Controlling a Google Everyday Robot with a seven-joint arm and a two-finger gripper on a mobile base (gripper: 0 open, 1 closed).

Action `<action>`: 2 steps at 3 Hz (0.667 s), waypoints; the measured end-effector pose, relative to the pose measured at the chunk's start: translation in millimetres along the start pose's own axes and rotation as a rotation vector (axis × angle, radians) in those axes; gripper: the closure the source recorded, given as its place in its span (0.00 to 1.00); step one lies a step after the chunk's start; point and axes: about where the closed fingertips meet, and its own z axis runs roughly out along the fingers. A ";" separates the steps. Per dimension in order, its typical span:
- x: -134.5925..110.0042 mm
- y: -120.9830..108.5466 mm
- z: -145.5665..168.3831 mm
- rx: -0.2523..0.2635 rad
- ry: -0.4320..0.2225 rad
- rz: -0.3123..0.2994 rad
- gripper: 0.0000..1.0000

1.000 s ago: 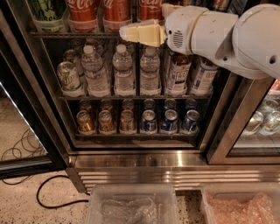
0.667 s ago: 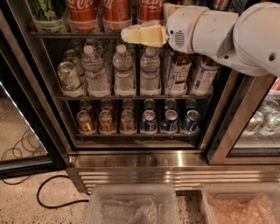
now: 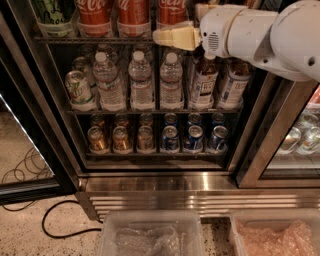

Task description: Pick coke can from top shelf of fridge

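Note:
Three red coke cans stand on the top shelf [image 3: 100,40] of the fridge [image 3: 150,182]: one [image 3: 94,14] on the left, one [image 3: 133,12] in the middle and one [image 3: 172,10] on the right. Their tops are cut off by the upper edge of the view. My gripper [image 3: 172,38], cream-coloured on a white arm [image 3: 260,35], reaches in from the right. It sits in front of the shelf's edge, just below the right-hand coke can. It holds nothing that I can see.
A green-and-white can [image 3: 54,12] stands left of the coke cans. Water bottles [image 3: 141,80], brown drink bottles and a few cans fill the middle rack, small gold and blue cans [image 3: 145,137] the lower one. The open door [image 3: 30,125] is at the left. Two clear bins [image 3: 150,235] and a cable [image 3: 60,225] lie on the floor.
My gripper has drawn a little to the right along the top shelf's edge. The cans and bottles have not moved.

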 end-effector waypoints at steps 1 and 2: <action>-1.2 -8.8 0.9 0.029 -0.009 -0.003 0.22; -6.7 -10.0 3.8 0.039 -0.030 -0.002 0.21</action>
